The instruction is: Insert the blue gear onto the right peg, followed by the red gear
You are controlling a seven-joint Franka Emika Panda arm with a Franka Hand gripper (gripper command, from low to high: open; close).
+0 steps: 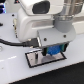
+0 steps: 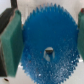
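Observation:
The blue gear [image 2: 47, 47] fills the wrist view, a toothed bright blue disc with a centre hole. My gripper [image 2: 46, 42] is shut on the blue gear, with green pads [image 2: 10, 42] pressed against its rim on both sides. In the exterior view, the blue gear [image 1: 54, 50] hangs in my gripper [image 1: 53, 51] just above the white plate with black border [image 1: 36, 59]. The right peg is partly hidden by the blue gear, and the red gear is not in view.
The arm's white body [image 1: 37, 20] and a black cable [image 1: 12, 44] cover much of the exterior view. The white table surface [image 1: 15, 70] lies around the plate.

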